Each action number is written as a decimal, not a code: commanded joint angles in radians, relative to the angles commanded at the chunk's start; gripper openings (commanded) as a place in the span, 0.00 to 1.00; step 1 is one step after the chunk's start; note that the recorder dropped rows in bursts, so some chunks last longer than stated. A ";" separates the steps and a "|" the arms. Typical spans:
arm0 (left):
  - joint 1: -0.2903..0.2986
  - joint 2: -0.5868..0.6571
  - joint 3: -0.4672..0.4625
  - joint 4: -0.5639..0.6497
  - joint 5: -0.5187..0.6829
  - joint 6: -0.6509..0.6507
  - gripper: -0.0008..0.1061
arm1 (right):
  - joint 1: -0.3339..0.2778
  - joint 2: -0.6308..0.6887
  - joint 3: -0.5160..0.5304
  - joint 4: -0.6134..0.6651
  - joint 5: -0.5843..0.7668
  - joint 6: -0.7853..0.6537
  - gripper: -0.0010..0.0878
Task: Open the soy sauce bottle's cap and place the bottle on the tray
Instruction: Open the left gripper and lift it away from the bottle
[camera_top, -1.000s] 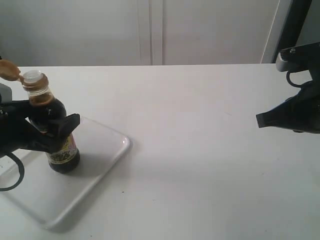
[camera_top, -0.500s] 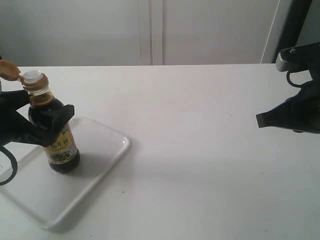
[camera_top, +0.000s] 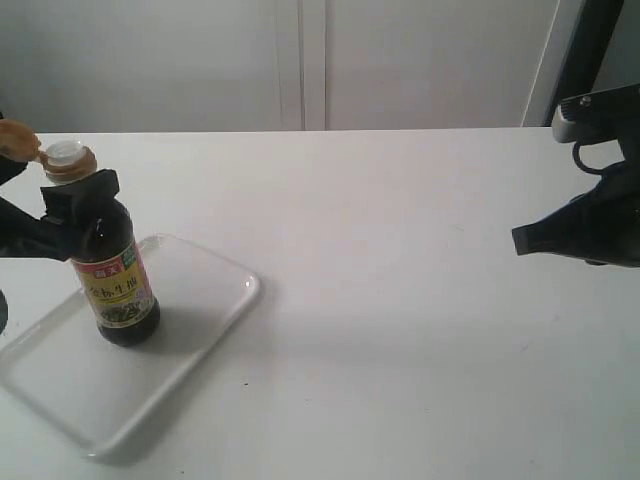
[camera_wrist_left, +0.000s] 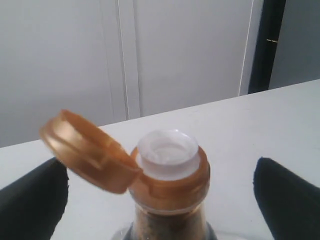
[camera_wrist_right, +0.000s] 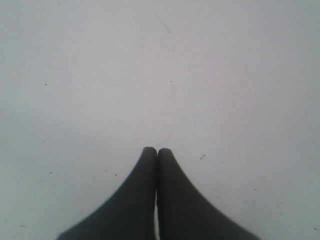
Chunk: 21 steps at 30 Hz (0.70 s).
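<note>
Soy sauce bottle (camera_top: 113, 270), small dark glass, stands upright in the shallow translucent-white plastic tray (camera_top: 200, 330), orange-brown flip cap (camera_wrist_left: 87, 150) open; left gripper (camera_wrist_left: 160, 192) spread around its neck, right gripper (camera_wrist_right: 157, 152) pressed together.

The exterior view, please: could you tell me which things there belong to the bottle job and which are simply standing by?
Part of the job:
- soy sauce bottle, standing on the tray
- cap, flipped open
- tray
- left gripper, open around the bottle's neck

Just standing by:
- right gripper, shut, off to the side
- white table
</note>
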 joint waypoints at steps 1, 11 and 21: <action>0.000 -0.009 0.000 -0.018 0.010 0.016 0.99 | 0.000 0.000 0.000 0.000 0.000 0.000 0.01; 0.000 -0.111 -0.006 -0.071 -0.003 0.061 0.99 | 0.000 0.000 0.000 0.000 -0.004 0.000 0.01; 0.000 -0.224 -0.006 -0.071 -0.003 0.061 0.99 | 0.000 0.000 0.000 0.000 -0.044 0.000 0.01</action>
